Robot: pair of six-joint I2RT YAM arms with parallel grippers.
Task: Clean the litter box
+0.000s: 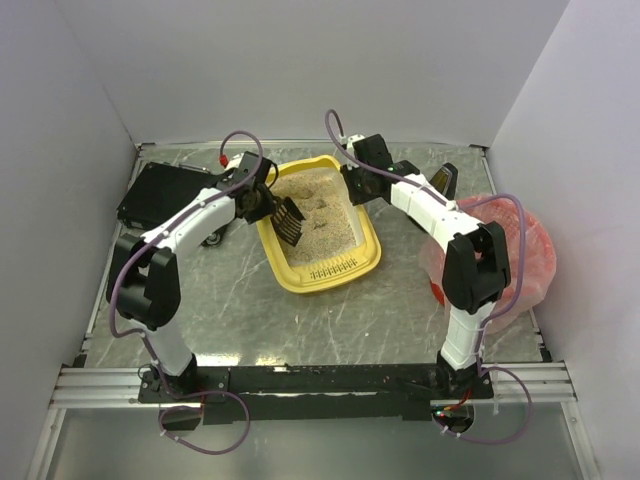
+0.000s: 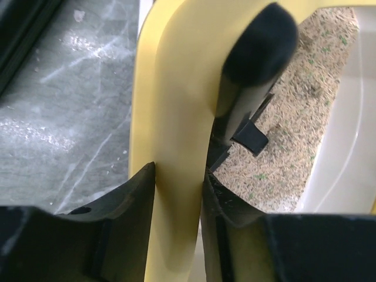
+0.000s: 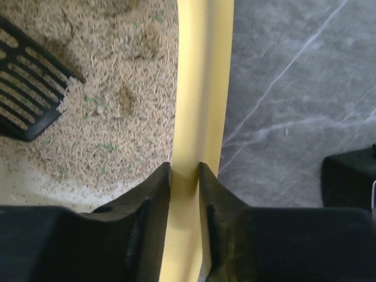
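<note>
Centrally on the tabletop (image 1: 330,335) sits the litter box (image 1: 318,286) — left pincer (image 2: 178,176) clamped on its left rim, right pincer (image 3: 184,170) clamped on its far-right rim; a black scoop (image 1: 288,222) lies in its litter.

Litter box (image 1: 310,285) is off-white inside w/ a yellow rim, w/ beige litter (image 3: 111,117) flecked green (a few darker brown patches). Scoop (image 1: 289,217) is black w/ slots; table (image 1: 230,300) is dark grey marble-look w/ white veins. Bin bag (image 1: 535,260) is translucent pink-red, flat box (image 1: 160,192) black.
</note>
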